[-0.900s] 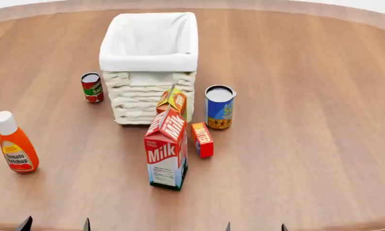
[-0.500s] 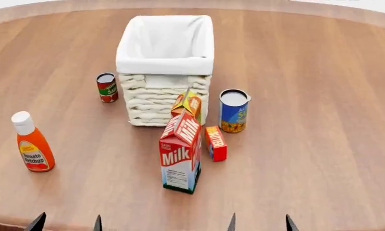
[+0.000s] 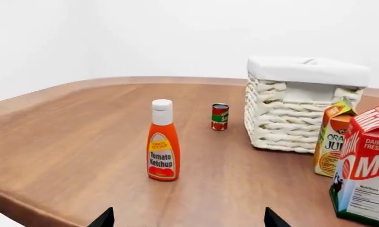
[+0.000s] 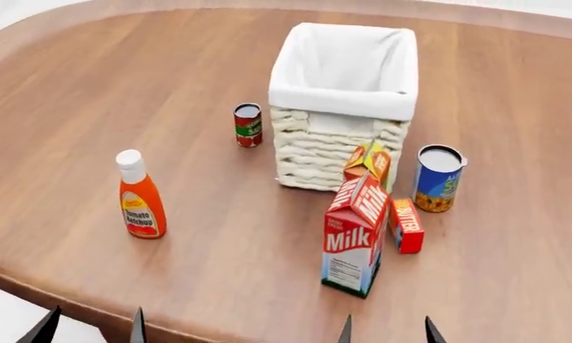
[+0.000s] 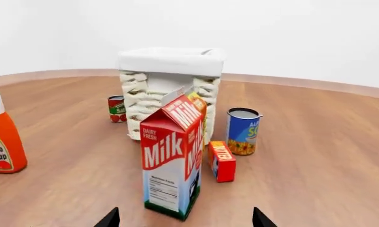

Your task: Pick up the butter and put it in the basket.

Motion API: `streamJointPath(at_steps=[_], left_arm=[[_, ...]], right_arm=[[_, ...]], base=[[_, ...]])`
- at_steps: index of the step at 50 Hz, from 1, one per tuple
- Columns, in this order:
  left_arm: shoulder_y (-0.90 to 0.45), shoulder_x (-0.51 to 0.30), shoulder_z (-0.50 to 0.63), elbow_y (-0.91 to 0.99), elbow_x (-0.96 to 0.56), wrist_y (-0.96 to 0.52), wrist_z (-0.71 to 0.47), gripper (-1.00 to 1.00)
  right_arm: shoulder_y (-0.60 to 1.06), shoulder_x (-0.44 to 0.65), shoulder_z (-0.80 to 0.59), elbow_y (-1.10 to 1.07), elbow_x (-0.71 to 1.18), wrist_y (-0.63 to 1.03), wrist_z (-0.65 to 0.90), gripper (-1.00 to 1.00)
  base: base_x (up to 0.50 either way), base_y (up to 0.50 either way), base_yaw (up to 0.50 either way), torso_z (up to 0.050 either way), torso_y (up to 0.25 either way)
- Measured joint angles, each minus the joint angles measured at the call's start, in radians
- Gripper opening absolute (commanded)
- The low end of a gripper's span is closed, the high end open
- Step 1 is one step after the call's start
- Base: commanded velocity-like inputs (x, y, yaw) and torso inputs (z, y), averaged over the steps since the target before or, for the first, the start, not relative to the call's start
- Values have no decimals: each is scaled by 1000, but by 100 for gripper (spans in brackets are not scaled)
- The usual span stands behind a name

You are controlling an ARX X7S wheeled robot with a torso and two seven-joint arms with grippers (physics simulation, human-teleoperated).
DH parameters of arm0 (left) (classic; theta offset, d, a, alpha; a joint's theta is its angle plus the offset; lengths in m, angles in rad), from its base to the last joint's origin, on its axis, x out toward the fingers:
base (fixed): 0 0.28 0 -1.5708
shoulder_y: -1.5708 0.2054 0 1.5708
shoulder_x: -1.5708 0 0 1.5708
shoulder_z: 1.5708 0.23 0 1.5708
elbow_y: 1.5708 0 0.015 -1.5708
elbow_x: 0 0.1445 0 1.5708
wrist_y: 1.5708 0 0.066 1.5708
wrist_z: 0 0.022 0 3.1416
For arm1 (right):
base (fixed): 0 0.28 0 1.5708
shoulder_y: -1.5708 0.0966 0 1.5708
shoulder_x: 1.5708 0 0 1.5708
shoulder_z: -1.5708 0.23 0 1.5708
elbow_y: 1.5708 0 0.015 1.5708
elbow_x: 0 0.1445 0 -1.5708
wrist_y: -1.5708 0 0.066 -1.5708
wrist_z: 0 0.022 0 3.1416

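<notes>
- Right now the butter (image 4: 405,225) lies on the wooden table (image 4: 152,86), just to the right of the milk carton (image 4: 354,234) and in front of the blue can (image 4: 438,179); in the right wrist view the butter (image 5: 221,161) shows its red top with white lettering
- Behind the milk carton stands the orange juice carton (image 4: 368,163), close against the front wall of the basket (image 4: 341,143) (whether it touches the wicker cannot be told)
- The basket sits upright with its white liner folded over the rim, and the left wrist view shows its woven side (image 3: 284,123) plainly
- A small red-and-green can (image 4: 248,125) stands just left of the basket, apart from it
- The ketchup bottle (image 4: 140,194) stands upright well to the left, away from the other items
- The left gripper (image 4: 91,330) shows only as two dark fingertips at the near edge of the head view, spread apart and holding nothing; the left wrist view shows the same two tips (image 3: 102,218) with a wide gap between them
- The right gripper (image 4: 385,332) likewise shows two dark tips set apart, empty, near the table's front edge and well short of the butter
- Neither gripper touches any item
</notes>
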Motion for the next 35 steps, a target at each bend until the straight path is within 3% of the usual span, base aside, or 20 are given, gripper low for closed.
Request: streamJointPath(at_steps=[20,25,35], left_arm=[[3,-24,31,21,-18,-9,-33,100],[6,-30,38,26,-21,-12,-38,100],[9,-40,51,41,-32,-23,-47,100]], right_arm=[[4,15,-36,-32,9,39,19,100],[9,21,-52,-43,-13,73,38,100],[-4,29,-57,-89,15,54,29,100]], base=[[0,0,500,0,0],[3,-9,0,0,0],[159,-474,0,0,0]])
